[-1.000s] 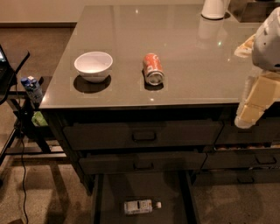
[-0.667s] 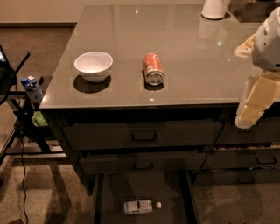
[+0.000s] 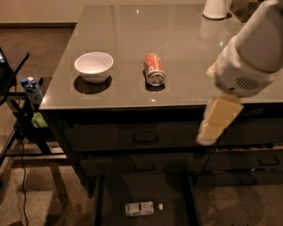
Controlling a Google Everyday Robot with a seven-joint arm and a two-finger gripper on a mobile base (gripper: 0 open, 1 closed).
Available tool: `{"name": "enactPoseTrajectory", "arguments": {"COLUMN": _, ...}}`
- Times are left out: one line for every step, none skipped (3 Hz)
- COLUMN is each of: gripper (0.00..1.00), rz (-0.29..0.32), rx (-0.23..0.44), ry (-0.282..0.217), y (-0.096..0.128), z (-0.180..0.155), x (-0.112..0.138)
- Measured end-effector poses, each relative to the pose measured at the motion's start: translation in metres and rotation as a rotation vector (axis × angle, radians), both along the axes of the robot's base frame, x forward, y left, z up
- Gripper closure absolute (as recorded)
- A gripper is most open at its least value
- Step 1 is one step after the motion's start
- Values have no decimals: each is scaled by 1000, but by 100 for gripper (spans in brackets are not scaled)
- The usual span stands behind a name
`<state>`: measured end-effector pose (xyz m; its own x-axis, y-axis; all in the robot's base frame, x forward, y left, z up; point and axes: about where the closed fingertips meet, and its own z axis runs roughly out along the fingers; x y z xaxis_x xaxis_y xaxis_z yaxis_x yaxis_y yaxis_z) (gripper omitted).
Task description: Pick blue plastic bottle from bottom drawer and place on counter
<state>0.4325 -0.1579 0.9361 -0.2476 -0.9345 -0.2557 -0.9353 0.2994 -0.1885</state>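
Note:
The blue plastic bottle point(image 3: 140, 208) lies on its side on the floor of the open bottom drawer point(image 3: 112, 196), cap pointing right. The glossy counter point(image 3: 177, 35) spans the top of the view above the dark drawers. My gripper point(image 3: 216, 121) hangs from the white arm at the right. It is in front of the counter's front edge and the top drawer, well above and to the right of the bottle. It holds nothing that I can see.
A white bowl point(image 3: 93, 66) and an orange soda can point(image 3: 154, 69) on its side rest on the counter, with a white container point(image 3: 215, 8) at the back right. Two drawers point(image 3: 146, 137) above are closed. A blue-capped bottle point(image 3: 32, 89) sits on a stand at left.
The arm and gripper have swung left and a little lower, from the counter's right corner toward the front of the drawers. The bottle has not moved.

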Motion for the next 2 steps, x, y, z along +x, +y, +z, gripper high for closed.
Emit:
{"name": "enactPoseTrajectory", "arguments": {"gripper": 0, "rz": 21, "rx": 58, "ry": 54, "y": 60, "z": -31, "x": 2}}
{"name": "enactPoseTrajectory", "arguments": {"gripper": 0, "rz": 21, "rx": 58, "ry": 54, "y": 60, "z": -31, "x": 2}}
